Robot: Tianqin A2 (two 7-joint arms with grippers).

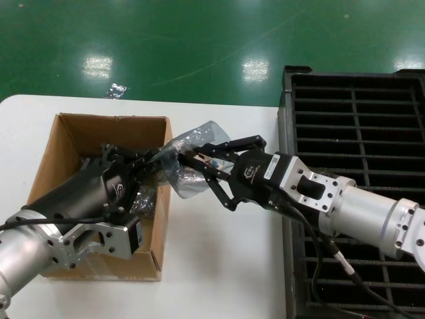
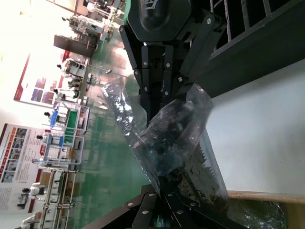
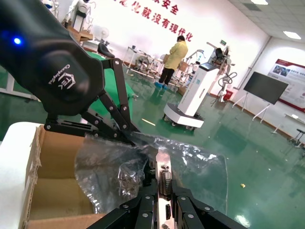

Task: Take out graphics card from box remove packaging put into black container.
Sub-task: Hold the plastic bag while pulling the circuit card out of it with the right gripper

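The packaging [image 1: 207,135] hangs in the air over the right wall of the box [image 1: 66,136], stretched between both grippers. My left gripper [image 1: 161,158] reaches out of the box and is shut on the bag's edge [image 2: 177,183]. My right gripper [image 1: 188,159] comes from the side of the black container [image 1: 287,133] and is shut on the graphics card's silver bracket [image 3: 164,175]. The dark card body [image 2: 167,138] still lies partly inside the crinkled bag [image 3: 109,167]. In the right wrist view the left gripper's fingers [image 3: 121,129] pinch the bag.
More crinkly plastic [image 2: 259,217] lies inside the box under my left arm. A strip of white table [image 1: 219,266] separates the box from the container. A small scrap of plastic [image 1: 116,90] lies on the green floor beyond the table.
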